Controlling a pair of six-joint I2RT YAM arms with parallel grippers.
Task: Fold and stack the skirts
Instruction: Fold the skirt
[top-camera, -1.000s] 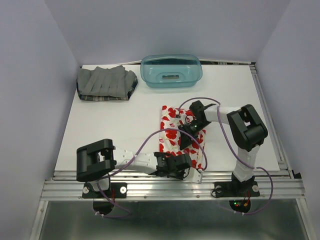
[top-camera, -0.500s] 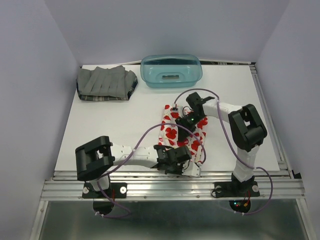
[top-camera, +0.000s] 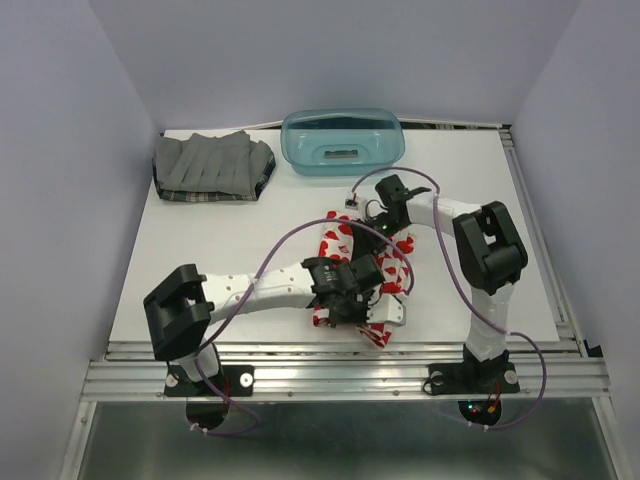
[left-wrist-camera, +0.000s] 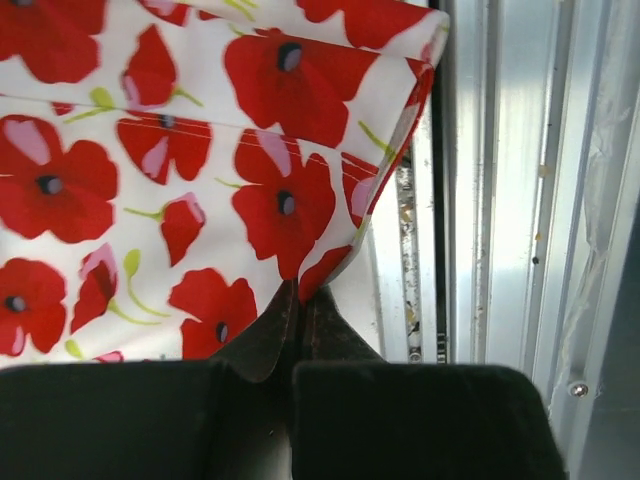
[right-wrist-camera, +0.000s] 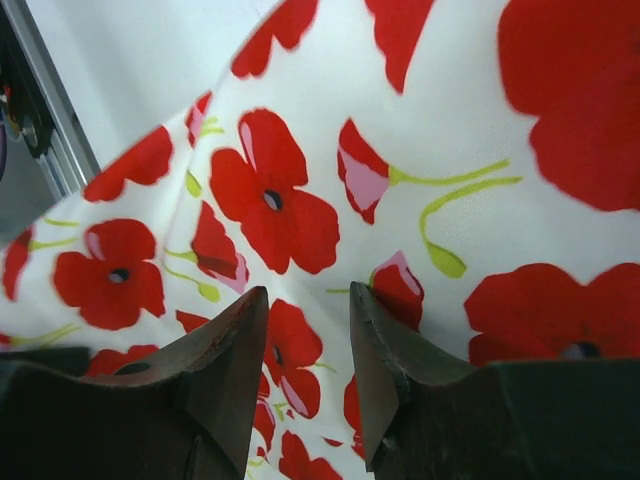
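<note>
The white skirt with red poppies lies bunched at the middle-right of the table, its near part lifted. My left gripper is shut on the near hem of this skirt; in the left wrist view the jaws pinch a corner of it. My right gripper is over the skirt's far part. In the right wrist view its fingers stand apart with the poppy cloth spread behind them. The grey pleated skirt lies folded on the plaid skirt at the back left.
A teal basket stands at the back middle. The metal rail runs along the table's near edge, close beside the held hem. White tabletop shows past the cloth.
The left gripper shut on the skirt's near hem and carried it up and away from the rail. The right gripper moved toward the basket. The flat skirt has bunched up.
</note>
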